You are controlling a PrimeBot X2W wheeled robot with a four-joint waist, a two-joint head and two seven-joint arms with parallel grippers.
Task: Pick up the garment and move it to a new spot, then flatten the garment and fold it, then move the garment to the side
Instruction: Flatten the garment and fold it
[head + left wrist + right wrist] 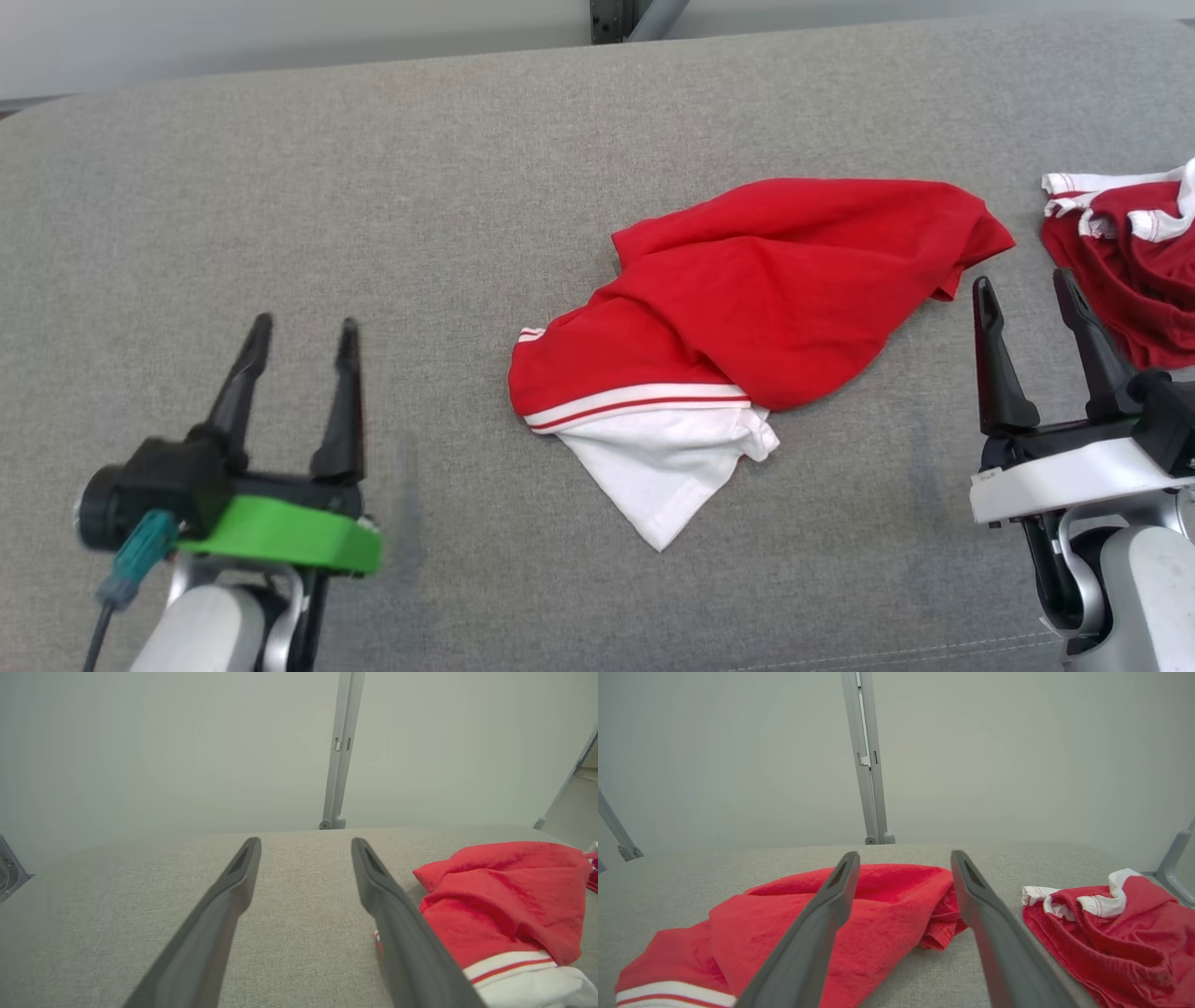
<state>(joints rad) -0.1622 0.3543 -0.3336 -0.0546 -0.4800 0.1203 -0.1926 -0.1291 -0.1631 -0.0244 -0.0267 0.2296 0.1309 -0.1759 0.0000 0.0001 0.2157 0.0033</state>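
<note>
A crumpled red garment (pixel 766 299) with a white sleeve and red-and-white stripes lies in a heap at the middle of the grey padded table (pixel 373 168). It also shows in the left wrist view as the garment (pixel 504 900) to the right of the fingers, and in the right wrist view as the garment (pixel 882 914) behind the fingers. My left gripper (pixel 301 329) hovers open at the lower left, well clear of the cloth. My right gripper (pixel 1025 284) stands open at the lower right, just off the garment's right end, with nothing between its fingers.
A second red garment with white trim (pixel 1130 261) lies bunched at the table's right edge, close to my right gripper; it shows in the right wrist view too (pixel 1111 933). A grey metal post (pixel 868 765) stands behind the table against a pale wall.
</note>
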